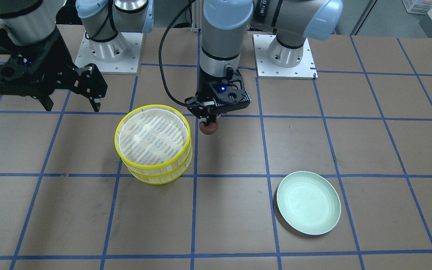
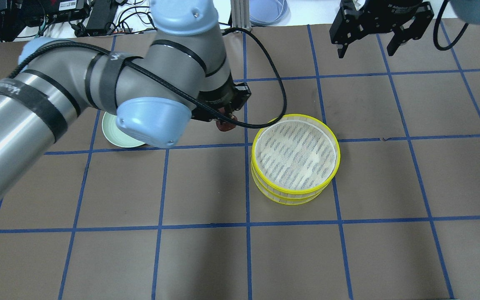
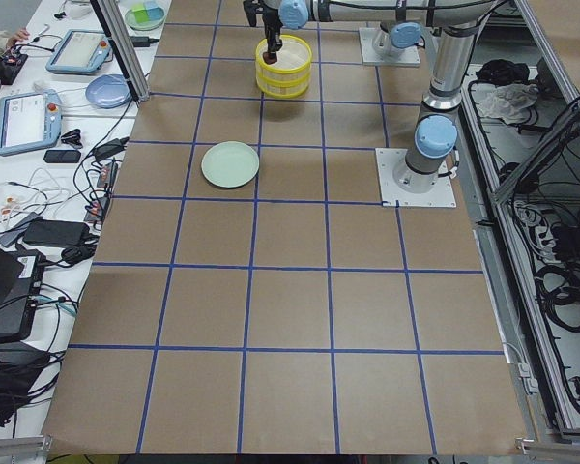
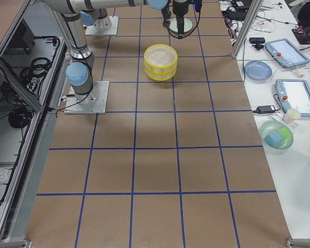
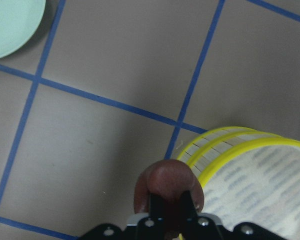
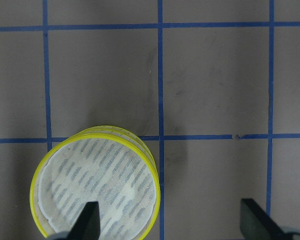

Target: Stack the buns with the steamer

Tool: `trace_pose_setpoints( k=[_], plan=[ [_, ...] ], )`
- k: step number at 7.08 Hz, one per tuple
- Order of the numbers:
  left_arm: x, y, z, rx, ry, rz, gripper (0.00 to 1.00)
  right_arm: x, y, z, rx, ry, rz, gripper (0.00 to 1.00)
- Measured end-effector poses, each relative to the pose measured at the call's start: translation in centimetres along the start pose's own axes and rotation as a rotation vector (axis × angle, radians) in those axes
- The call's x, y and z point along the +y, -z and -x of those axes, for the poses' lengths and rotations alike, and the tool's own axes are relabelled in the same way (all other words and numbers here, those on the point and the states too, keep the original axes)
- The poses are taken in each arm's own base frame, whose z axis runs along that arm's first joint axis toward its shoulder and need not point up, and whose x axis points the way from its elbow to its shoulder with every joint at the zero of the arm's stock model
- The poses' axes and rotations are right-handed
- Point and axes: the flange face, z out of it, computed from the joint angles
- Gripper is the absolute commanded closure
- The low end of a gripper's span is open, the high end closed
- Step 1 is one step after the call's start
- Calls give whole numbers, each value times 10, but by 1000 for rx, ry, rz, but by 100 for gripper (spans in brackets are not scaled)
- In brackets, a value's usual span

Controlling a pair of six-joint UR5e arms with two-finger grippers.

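Observation:
My left gripper (image 1: 208, 123) is shut on the dark reddish-brown bun (image 1: 208, 128) and holds it above the table, just beside the steamer's rim. In the left wrist view the bun (image 5: 166, 181) sits between the fingers next to the steamer (image 5: 260, 180). The steamer (image 1: 153, 144) is two stacked yellow-rimmed tiers with a white liner on top (image 2: 294, 155). My right gripper (image 1: 71, 105) is open and empty, raised to the right of the steamer; it also shows in the overhead view (image 2: 366, 52). The pale cream-yellow bun shows in no view.
An empty pale green plate (image 1: 308, 202) lies on the table on my left side, partly hidden under my left arm in the overhead view (image 2: 117, 134). The brown table has blue tape grid lines. Side benches with tablets and bowls stand beyond the table edges.

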Motion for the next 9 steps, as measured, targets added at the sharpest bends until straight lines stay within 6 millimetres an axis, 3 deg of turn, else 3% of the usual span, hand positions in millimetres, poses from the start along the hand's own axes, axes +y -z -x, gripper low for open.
trace_pose_setpoints(
  k=[1,2,3,4,5,6,8,9],
  plan=[
    [20,-9,-26,73,66,12,75,8,12,1,-4,2,-2,0],
    [32,-25,-46,127,116,35,66,16,18,2,-7,4,-3,0],
    [38,-45,-57,135,135,60,46,29,20,2,-9,5,-4,0],
    [40,-64,-62,120,139,77,7,43,20,3,-10,7,-22,0],
    [40,-78,-64,102,140,86,0,48,16,2,-9,7,-48,0],
    [40,-88,-64,88,141,93,0,51,12,2,-9,7,-58,0],
    [31,-83,-59,60,96,38,0,52,9,2,-8,6,-56,0],
    [20,-71,-50,31,39,-20,0,53,8,2,-8,6,-54,0]
  ],
)
